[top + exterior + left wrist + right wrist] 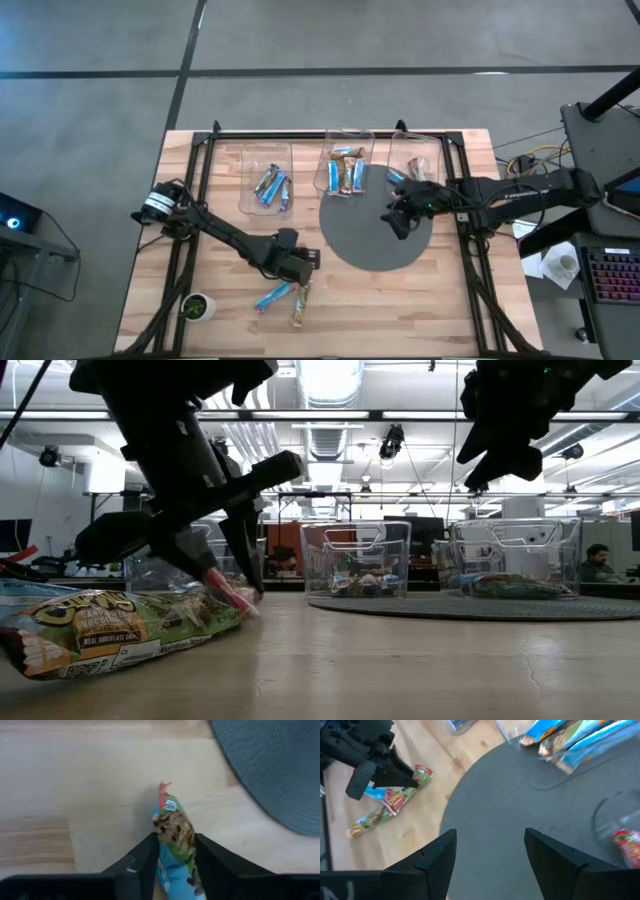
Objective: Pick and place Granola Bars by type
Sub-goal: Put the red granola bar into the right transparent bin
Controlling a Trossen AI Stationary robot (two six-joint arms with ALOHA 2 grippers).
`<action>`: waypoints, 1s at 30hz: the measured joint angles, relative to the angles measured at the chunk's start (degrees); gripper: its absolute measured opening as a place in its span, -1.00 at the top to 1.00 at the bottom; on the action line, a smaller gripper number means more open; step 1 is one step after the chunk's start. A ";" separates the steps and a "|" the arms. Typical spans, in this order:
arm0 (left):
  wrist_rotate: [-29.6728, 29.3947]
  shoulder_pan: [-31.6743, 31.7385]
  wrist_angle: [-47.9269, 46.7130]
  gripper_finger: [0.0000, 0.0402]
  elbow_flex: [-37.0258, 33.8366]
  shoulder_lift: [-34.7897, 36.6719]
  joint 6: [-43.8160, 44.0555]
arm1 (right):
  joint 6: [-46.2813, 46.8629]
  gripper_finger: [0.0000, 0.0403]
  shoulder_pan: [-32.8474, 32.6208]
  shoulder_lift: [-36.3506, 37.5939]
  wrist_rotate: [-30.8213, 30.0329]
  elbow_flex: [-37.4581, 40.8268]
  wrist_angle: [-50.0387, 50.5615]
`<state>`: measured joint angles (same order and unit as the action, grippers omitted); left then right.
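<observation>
My left gripper (176, 841) is near the table's front middle (303, 262) and is shut on a multicoloured granola bar (174, 822). A blue bar (273, 296) and a tan-green bar (300, 302) lie flat on the wood just in front of it. More bars lie in three clear bins: blue ones (270, 186), mixed ones (346, 170), and a red-ended one (417, 166). My right gripper (490, 840) is open, raised above the grey round mat (370, 240), and touches nothing (399, 220). My left gripper pinches the multicoloured bar between its two fingers (150, 851), which lie across the bar's width. The bar's red crimped end (163, 792) sticks out past the fingertips. In the low view the bar slants down from the fingers toward the table (228, 592); whether its end touches the wood I cannot tell.
A small green-and-white cup (197, 306) stands at the table's near left. The three bins stand in a row along the far side, two of them partly on the mat. Black frame rails (196, 170) run along the table's left, right and far edges.
</observation>
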<state>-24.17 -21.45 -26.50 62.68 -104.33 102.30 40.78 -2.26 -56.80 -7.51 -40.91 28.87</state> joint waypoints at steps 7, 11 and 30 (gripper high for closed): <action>-5.57 0.00 4.42 0.73 0.36 0.87 1.09 | 12.82 -0.12 -2.48 0.01 -0.19 2.06 -1.52; -11.80 0.01 5.83 0.76 1.15 3.68 1.20 | 16.19 -0.12 -3.15 0.46 -0.13 4.44 -8.66; -17.00 13.63 25.68 0.76 3.17 12.56 -27.61 | 18.81 -0.12 -3.24 -2.69 -0.13 10.21 -41.84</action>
<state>-41.18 -7.82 -0.82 65.85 -91.77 74.69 59.59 -5.50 -59.49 -7.64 -30.70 -12.97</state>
